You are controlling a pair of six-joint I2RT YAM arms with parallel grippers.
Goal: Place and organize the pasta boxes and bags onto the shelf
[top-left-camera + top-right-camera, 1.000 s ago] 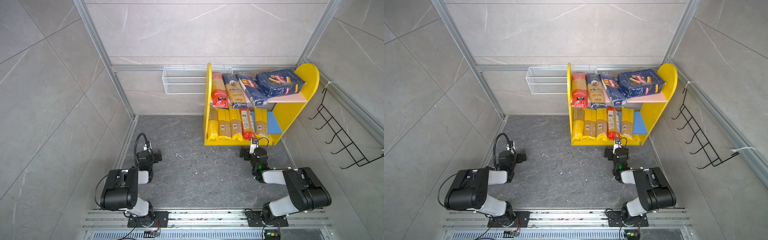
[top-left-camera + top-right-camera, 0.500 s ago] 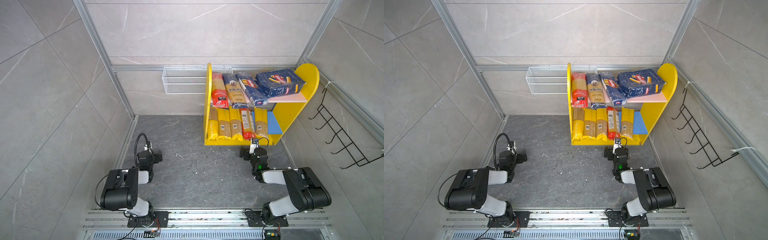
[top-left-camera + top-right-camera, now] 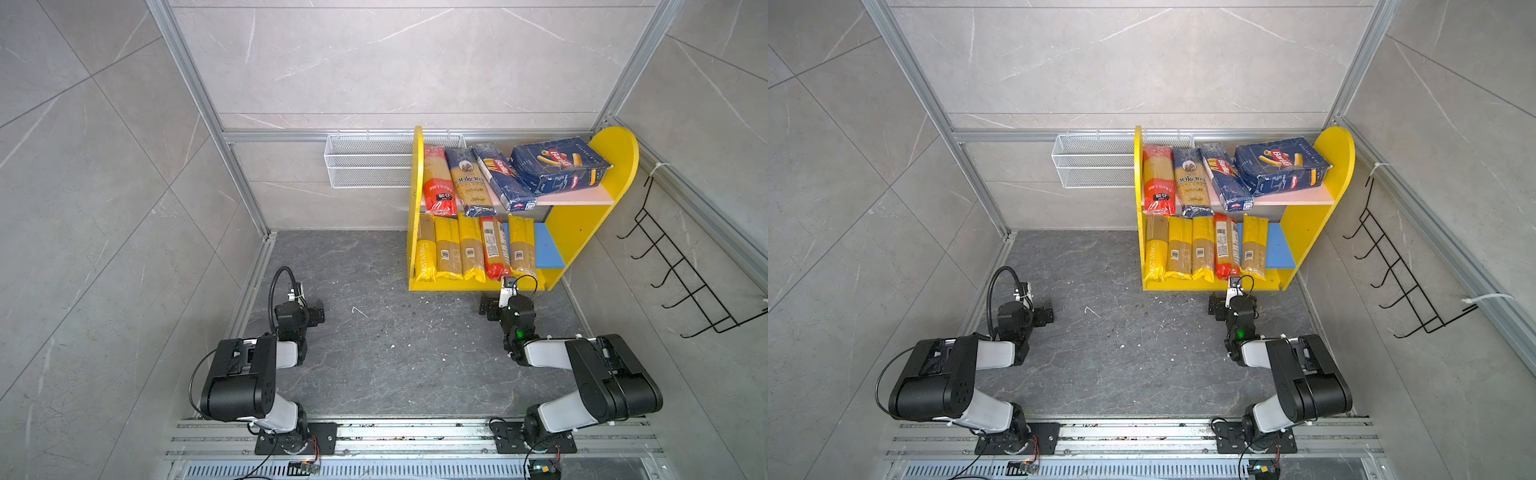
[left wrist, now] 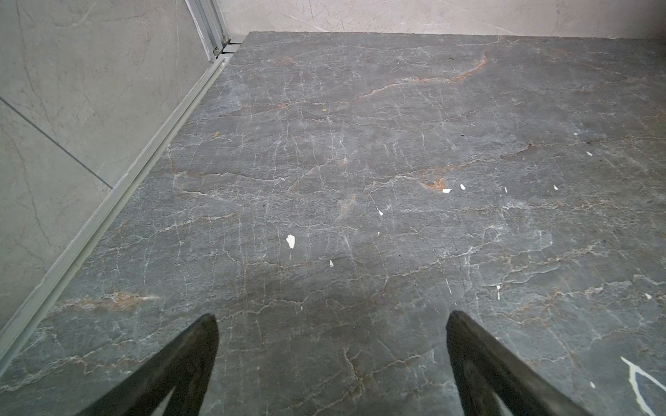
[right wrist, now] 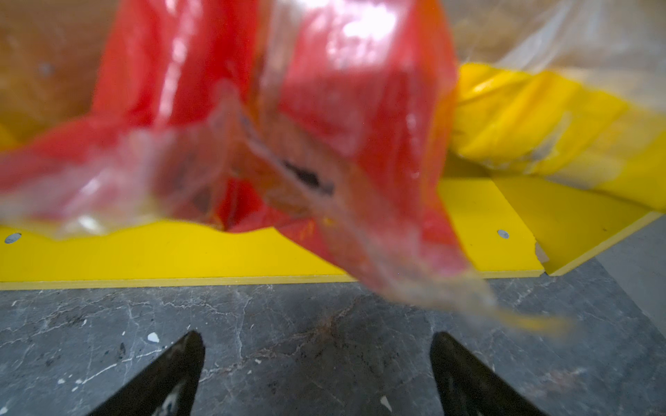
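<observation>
Right wrist — red-ended bag just beyond the parted tool

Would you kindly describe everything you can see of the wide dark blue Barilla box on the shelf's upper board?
The wide Barilla box is dark blue cardboard with a red oval logo, a picture of tube pasta and a small yellow patch. It lies on its broad side, face up and skewed, at the right end of the pink upper board, beside the yellow side panel. Its left end meets the long narrow box; whether it overlaps is unclear.
</observation>
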